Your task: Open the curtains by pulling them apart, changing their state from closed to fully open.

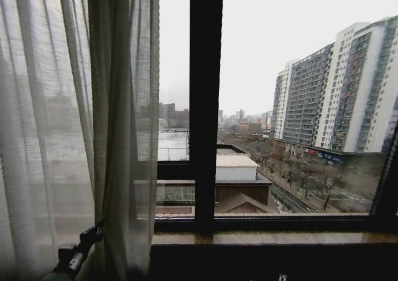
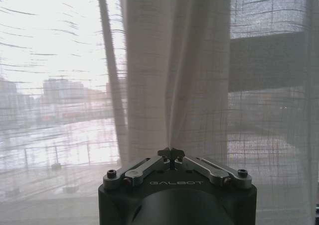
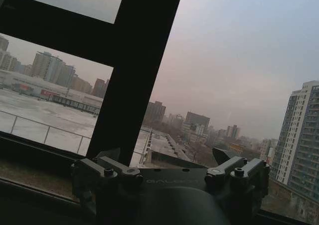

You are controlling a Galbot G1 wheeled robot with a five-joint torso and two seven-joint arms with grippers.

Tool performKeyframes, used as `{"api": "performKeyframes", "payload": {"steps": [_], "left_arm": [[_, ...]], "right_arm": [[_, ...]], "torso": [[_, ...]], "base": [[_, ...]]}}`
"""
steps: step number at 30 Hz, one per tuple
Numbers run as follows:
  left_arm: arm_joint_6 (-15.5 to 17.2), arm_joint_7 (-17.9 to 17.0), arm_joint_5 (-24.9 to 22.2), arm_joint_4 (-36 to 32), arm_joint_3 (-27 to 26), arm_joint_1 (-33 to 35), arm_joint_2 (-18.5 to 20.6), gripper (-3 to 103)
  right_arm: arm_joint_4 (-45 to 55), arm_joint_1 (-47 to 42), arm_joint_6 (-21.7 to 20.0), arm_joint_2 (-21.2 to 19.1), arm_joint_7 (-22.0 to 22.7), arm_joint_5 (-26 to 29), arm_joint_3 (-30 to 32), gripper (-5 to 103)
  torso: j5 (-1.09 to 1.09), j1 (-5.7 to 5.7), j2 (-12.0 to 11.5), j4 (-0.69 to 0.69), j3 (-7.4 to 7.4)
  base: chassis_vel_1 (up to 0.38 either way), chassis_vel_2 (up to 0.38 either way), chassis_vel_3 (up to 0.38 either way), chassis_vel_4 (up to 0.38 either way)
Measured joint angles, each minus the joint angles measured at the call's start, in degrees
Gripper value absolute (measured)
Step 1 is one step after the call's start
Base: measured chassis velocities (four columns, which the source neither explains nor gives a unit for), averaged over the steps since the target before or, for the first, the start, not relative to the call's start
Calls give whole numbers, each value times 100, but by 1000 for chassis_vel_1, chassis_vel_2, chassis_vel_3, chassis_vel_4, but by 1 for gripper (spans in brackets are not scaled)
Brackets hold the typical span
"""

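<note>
The window frame (image 1: 206, 107) stands bare across the middle and right. The curtains (image 1: 68, 125) hang bunched at the left side of the glass. The left pincer (image 2: 171, 154) is clenched on a pleat low down; drawing it steadily leftward, keeping the fabric taut without tugging downward, should finish the opening. The right pincer (image 3: 167, 160) hangs released before the bare pane.

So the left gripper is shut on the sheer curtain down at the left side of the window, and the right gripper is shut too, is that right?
Not quite. The left gripper is indeed shut on a fold of the sheer curtain at the left side of the window, but the right gripper is open: the right wrist view shows its fingers spread wide apart, holding nothing, with the black window frame beyond them.
</note>
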Motion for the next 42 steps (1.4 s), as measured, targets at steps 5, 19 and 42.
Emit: {"api": "performKeyframes", "payload": {"steps": [5, 19, 42], "left_arm": [[20, -74, -45, -104, -107, 55, -4, 0], [86, -57, -67, -234, -463, 338, 21, 0], [28, -15, -30, -524, -1003, 973, -131, 0]], "right_arm": [[42, -44, 7, 0, -93, 1, -53, 100], [134, -27, -8, 0, -451, -197, -340, 100], [206, -133, 20, 1, -451, -228, -500, 100]], "torso": [[-1, 0, 0, 1, 0], [0, 0, 0, 1, 0], [1, 0, 0, 1, 0]], "base": [[143, 133, -148, -141], [129, 125, -126, -131], [291, 283, -286, -292]]}}
